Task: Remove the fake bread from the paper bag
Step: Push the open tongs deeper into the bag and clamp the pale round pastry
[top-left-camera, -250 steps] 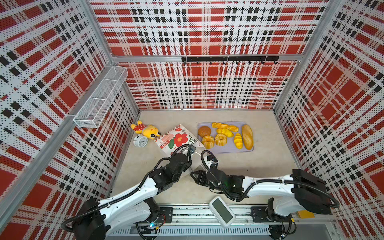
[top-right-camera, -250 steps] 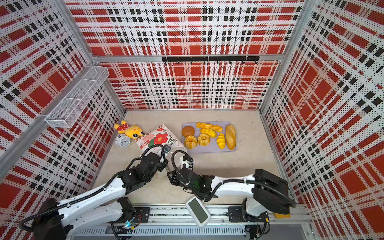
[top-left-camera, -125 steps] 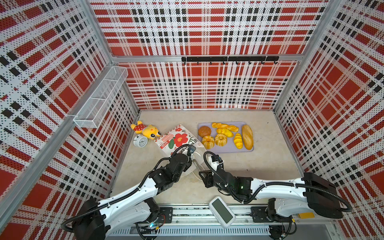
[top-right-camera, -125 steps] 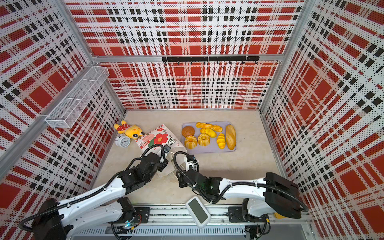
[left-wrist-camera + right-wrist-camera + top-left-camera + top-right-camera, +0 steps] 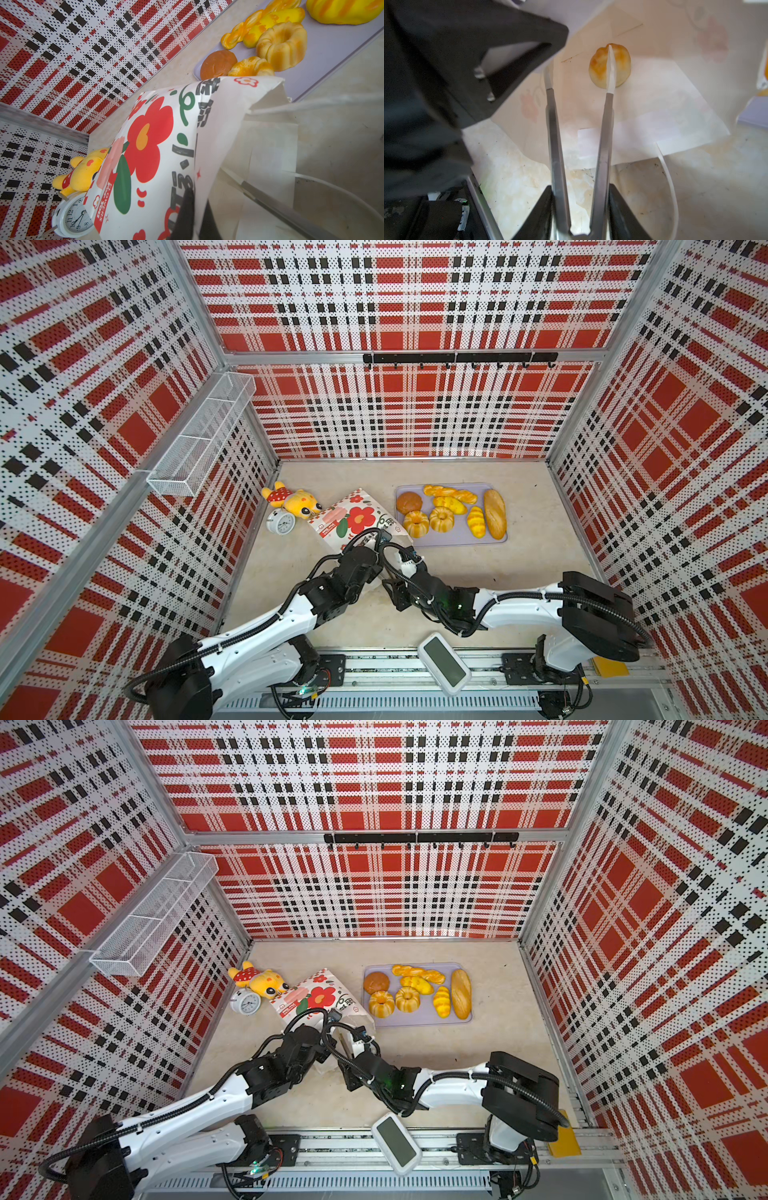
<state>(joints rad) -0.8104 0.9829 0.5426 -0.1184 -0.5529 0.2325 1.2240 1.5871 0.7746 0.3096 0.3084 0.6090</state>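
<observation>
Inside paper bag: one small roll; lavender tray holds other loaves.

We note three walls of perforated panel, printed in red, black and white plaid, framed by aluminium posts. On the back wall in both top views is a black hook rail. On the left wall a white wire-mesh basket with dividers hangs from a crossbar. The desk is pale beige and marbled, with dark specks up close. The light is bright and even, the shadows soft.
</observation>
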